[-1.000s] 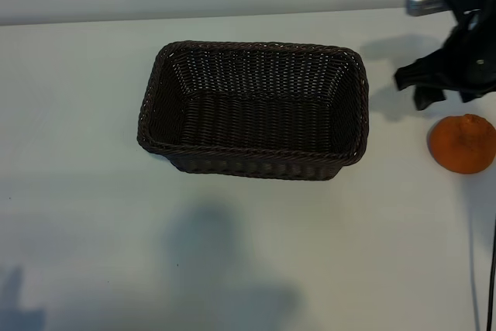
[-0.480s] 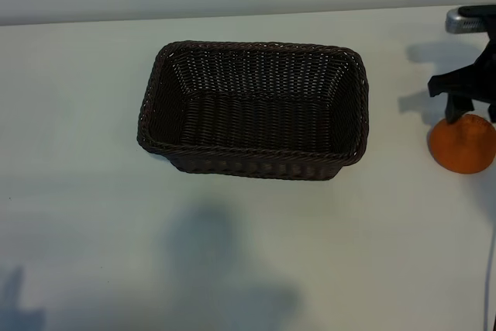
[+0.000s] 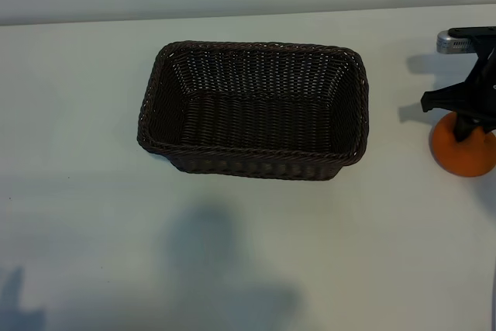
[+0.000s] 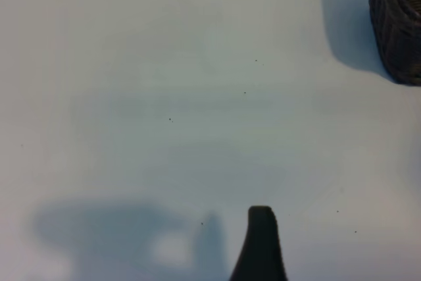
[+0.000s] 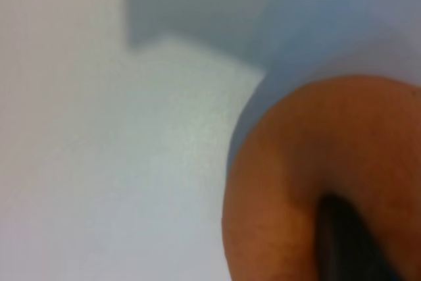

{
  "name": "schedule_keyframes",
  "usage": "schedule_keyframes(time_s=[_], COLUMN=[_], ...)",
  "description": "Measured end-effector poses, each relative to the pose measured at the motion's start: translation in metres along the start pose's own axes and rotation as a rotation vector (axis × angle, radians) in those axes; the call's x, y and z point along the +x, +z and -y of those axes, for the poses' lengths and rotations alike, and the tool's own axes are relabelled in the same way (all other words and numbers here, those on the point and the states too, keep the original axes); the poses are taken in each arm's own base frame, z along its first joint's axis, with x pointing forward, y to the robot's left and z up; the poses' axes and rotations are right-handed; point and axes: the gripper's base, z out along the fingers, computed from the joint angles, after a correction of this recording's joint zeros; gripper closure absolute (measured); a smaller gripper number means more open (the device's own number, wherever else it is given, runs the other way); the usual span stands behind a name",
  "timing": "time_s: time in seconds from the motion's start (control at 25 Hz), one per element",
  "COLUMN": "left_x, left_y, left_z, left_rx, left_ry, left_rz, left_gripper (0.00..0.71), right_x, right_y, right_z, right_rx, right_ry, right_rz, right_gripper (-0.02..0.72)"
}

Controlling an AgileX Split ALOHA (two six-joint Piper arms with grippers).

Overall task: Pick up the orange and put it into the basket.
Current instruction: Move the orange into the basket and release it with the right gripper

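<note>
The orange (image 3: 463,153) rests on the white table at the far right edge, well to the right of the basket (image 3: 253,110). My right gripper (image 3: 469,125) has come down over the top of the orange and is shut on it. In the right wrist view the orange (image 5: 309,176) fills the near field with a dark finger (image 5: 345,241) pressed against its skin. The dark brown wicker basket stands with nothing in it. My left gripper is parked out of the exterior view and is open; only one black fingertip (image 4: 261,235) shows, above bare table.
A corner of the basket (image 4: 398,24) shows in the left wrist view. The white table (image 3: 248,253) runs wide in front of the basket, with soft arm shadows on it. A grey wall borders the table's far edge.
My right gripper dropped from beside and behind the orange onto it, and its fingers closed in on the fruit. The orange, the basket and the left arm stayed where they were.
</note>
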Motion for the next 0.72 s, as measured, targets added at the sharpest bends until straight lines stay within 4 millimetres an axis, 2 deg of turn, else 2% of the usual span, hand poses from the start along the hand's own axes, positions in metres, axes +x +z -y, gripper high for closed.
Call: schedule_keyframes(time_s=[0.16, 0.28, 0.4, 0.6, 0.72], left_x=[0.000, 0.000, 0.000, 0.000, 0.000], left_y=[0.000, 0.000, 0.000, 0.000, 0.000], left_z=[0.000, 0.000, 0.000, 0.000, 0.000], left_rx=[0.000, 0.000, 0.000, 0.000, 0.000], left_ry=[0.000, 0.000, 0.000, 0.000, 0.000], left_rz=[0.000, 0.000, 0.000, 0.000, 0.000], left_gripper=[0.119, 0.119, 0.119, 0.119, 0.120], right_x=[0.001, 0.003, 0.005, 0.011, 0.015], right_y=[-0.006, -0.023, -0.055, -0.130, -0.159], right_z=[-0.001, -0.002, -0.004, -0.008, -0.009], right_rx=[-0.006, -0.012, -0.016, -0.026, -0.030], right_ry=[-0.011, -0.021, -0.044, -0.065, -0.071], right_rz=[0.002, 0.029, 0.050, 0.179, 0.229], right_gripper=[0.609, 0.610, 0.616, 0.616, 0.618])
